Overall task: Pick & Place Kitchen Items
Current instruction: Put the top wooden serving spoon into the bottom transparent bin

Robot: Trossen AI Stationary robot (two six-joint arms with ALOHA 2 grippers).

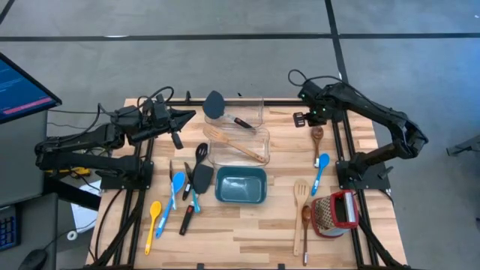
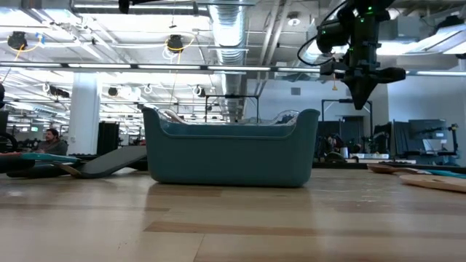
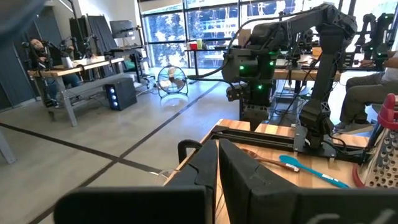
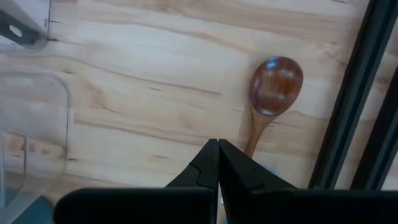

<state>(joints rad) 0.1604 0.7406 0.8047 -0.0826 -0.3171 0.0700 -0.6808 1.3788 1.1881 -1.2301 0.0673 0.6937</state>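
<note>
My right gripper (image 4: 217, 154) hangs shut and points down, high above the table's far right (image 2: 362, 93), touching nothing. Below it a brown wooden spoon (image 4: 273, 87) lies flat on the wood. A blue spoon (image 1: 321, 169), a pale slotted spatula (image 1: 300, 196) and another brown spoon (image 1: 306, 225) lie nearer the front. My left gripper (image 1: 189, 115) waits shut and level at the far left. In front of it lie black spatulas and a ladle (image 1: 199, 169), a blue spoon (image 1: 177, 187) and a yellow spoon (image 1: 153, 221).
Two clear containers (image 1: 238, 131) at the far middle hold a black spatula (image 1: 217, 106) and a slotted wooden spatula (image 1: 234, 142). A teal container (image 1: 241, 185) stands at the centre. A red grater (image 1: 336, 214) lies front right. Black frame rails (image 4: 354, 93) run along the table's sides.
</note>
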